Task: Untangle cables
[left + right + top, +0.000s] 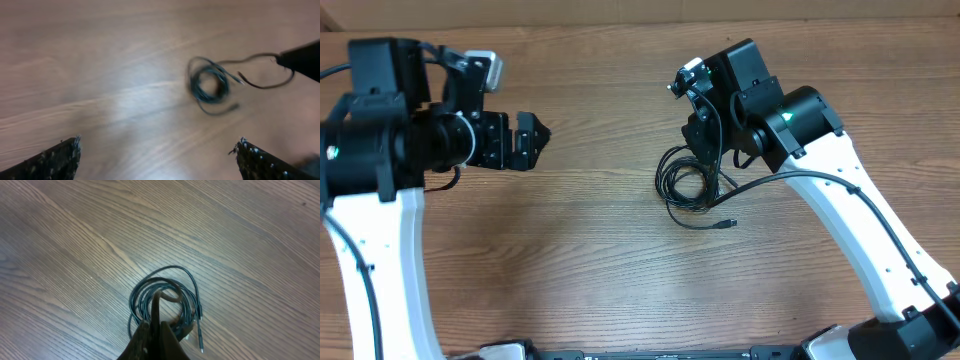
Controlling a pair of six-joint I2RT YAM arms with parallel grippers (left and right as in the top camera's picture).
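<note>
The right gripper (pixel 701 128), jaws pressed together, pinches a strand of the cables (pixel 688 185) just right of the middle of the table (pixel 600 260). The left gripper (pixel 542 133) hangs wide open and empty at 9 o'clock of the bundle, well apart from it and aimed toward 3 o'clock. From the right wrist, the closed gripper (pixel 154 339) fills the lower edge, and one strand arches up off the wood into it. The cables (pixel 162 297) beneath it lie as several thin black loops stacked in a rough ring. A thin metal-tipped plug (pixel 200 341) lies straight beside the ring at 4 o'clock, its long axis running 12 to 6. The overhead view does not show that pinch but shows the layout: the ring lies flat at 6 o'clock of the right gripper. One loose tail curves out to a plug (pixel 727 224) at 4 o'clock, its tip aimed toward 3 o'clock. The left wrist view is blurred. It shows the left gripper (pixel 159 141) with its two fingertips far apart at the lower corners. The cables (pixel 210 85) appear as a dark coil at 2 o'clock, one strand trailing toward the right edge.
</note>
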